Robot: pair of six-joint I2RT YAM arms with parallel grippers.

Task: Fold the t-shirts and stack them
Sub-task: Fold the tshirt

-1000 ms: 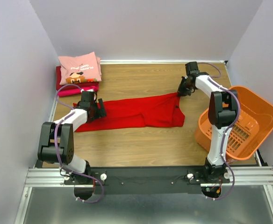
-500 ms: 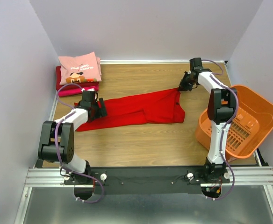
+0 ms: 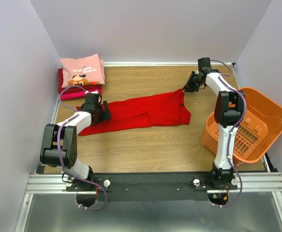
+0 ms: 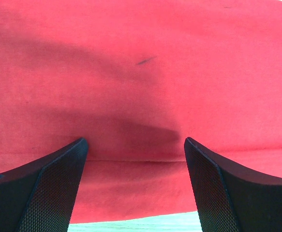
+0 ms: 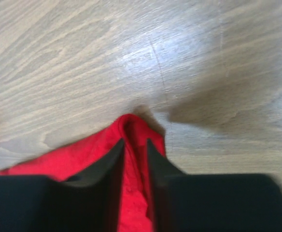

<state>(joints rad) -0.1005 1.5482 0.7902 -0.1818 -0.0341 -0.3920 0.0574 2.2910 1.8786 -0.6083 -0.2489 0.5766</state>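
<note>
right hand (image 5: 134, 145) is opening, letting go of the red t-shirt's corner, likely after stretching it flat for folding; left hand (image 4: 134, 142) hovers wide over the other end.

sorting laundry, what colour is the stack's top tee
Light pink tee with print; top view.
</note>
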